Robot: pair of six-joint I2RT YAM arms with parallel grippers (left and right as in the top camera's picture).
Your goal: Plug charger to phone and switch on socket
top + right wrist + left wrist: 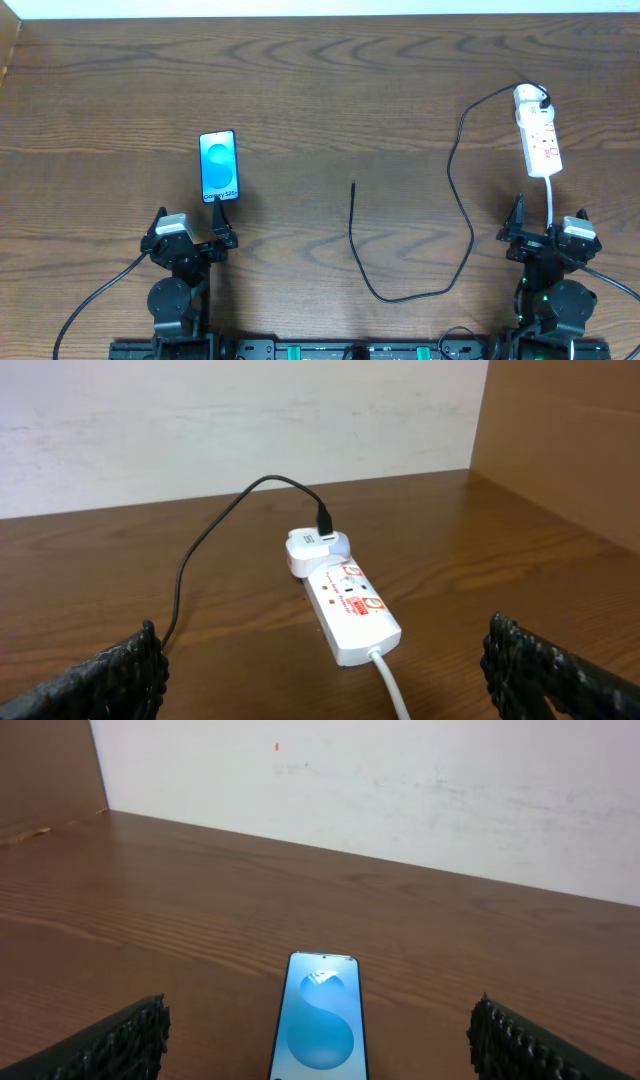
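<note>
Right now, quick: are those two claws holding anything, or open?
Left gripper: open, holding nothing.
Right gripper: open, holding nothing.

The phone (219, 167) lies left, the socket (537, 131) right, the charger (351, 215) between.

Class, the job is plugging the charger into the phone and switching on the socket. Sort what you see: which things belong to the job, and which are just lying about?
Belong to the job:
phone, screen lit
charger cable, free tip loose
power strip

Just there:
white cord of the strip
wooden table
white wall
</note>
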